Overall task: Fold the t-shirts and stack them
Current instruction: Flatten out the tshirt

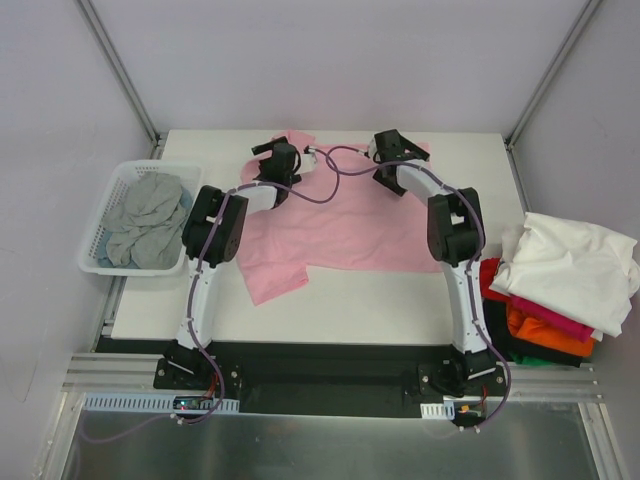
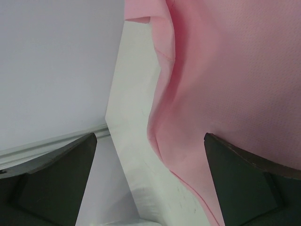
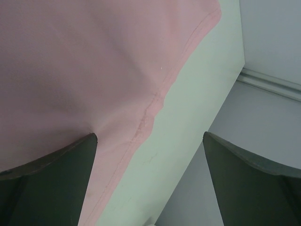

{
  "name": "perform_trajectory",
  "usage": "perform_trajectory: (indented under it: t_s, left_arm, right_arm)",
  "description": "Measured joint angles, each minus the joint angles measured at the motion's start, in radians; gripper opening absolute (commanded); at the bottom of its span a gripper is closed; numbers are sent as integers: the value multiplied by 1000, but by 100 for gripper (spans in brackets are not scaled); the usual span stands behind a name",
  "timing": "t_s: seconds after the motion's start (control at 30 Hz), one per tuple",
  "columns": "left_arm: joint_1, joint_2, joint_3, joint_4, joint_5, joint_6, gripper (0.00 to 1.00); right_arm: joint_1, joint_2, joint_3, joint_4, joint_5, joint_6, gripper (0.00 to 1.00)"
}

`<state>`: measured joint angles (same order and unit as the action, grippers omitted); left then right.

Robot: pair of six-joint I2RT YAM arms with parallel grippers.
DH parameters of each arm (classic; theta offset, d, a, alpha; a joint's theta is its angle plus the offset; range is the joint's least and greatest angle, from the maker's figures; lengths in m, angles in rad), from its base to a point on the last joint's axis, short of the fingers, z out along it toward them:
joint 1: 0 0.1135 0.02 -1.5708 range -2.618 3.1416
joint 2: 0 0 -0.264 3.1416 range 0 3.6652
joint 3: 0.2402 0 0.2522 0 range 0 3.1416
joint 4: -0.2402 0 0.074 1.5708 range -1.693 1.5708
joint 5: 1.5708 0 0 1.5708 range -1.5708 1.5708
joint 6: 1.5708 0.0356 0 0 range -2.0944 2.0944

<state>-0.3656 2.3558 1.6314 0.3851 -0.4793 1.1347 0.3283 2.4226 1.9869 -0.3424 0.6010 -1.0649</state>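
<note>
**Pink shirt awaits first fold**

Your light pink t-shirt lies spread on the worktop. The left jaws and right jaws hang spread over its far corners, gripping nothing. Next, likely: pinch both corners and draw them nearward.

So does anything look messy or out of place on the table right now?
The pink shirt lies skewed and wrinkled. The pile of shirts at the right is uneven, and a grey shirt is crumpled in the basket.

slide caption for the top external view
Open left claw and right claw at the pink t-shirt's far edge
</note>
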Motion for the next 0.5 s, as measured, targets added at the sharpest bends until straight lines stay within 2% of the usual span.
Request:
perform_trajectory:
  t_s: [0.23,0.37,0.5]
  left_arm:
    - [-40,-204,-145,-14,0,-50,99]
    - [-116,-435,-262,-114,6,-121,99]
    - [-203,-698,-424,-232,25,-215,99]
  right_arm:
    - [38,-195,-209,8,-8,42,100]
    - [91,-397,-356,-13,-15,90,100]
    - [135,-602,-479,-81,-50,134,89]
